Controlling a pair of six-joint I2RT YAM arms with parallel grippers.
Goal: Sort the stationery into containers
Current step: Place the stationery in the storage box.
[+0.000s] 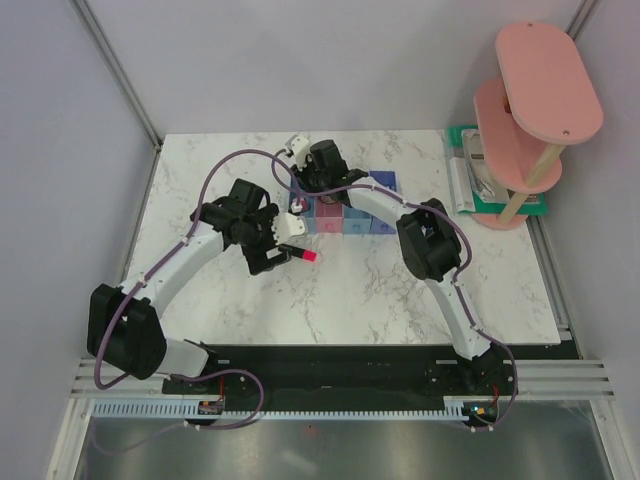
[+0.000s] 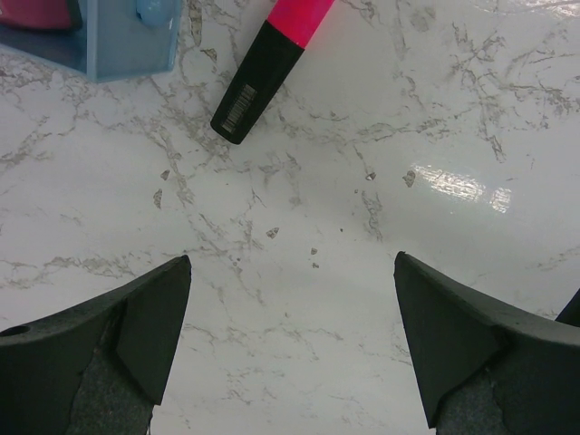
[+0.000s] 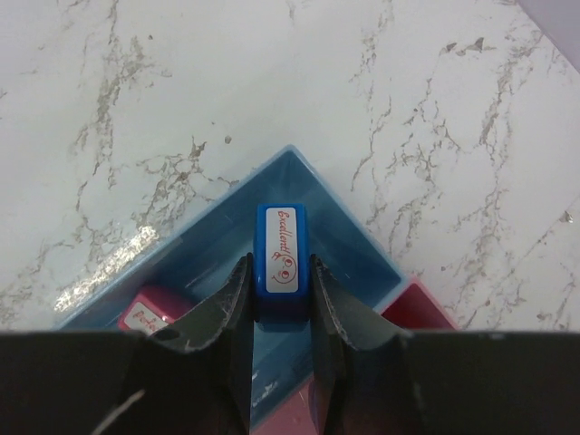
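Observation:
My right gripper (image 3: 278, 267) is shut on a small blue stamp (image 3: 281, 254) with a white label and holds it over the end blue tray (image 3: 362, 240). A pink stamp (image 3: 149, 315) lies in that tray. The pink tray (image 3: 421, 308) adjoins it. In the top view the right gripper (image 1: 305, 182) hangs over the left end of the row of containers (image 1: 357, 222). My left gripper (image 2: 292, 263) is open and empty over bare table. A black highlighter with a pink end (image 2: 267, 72) lies just ahead of it, beside a blue tray corner (image 2: 118, 45). It also shows in the top view (image 1: 303, 257).
A green tray (image 1: 470, 185) and a pink two-tier shelf (image 1: 535, 110) stand at the back right. White marble table (image 1: 380, 290) lies in front of the trays. Grey walls close in the left and back sides.

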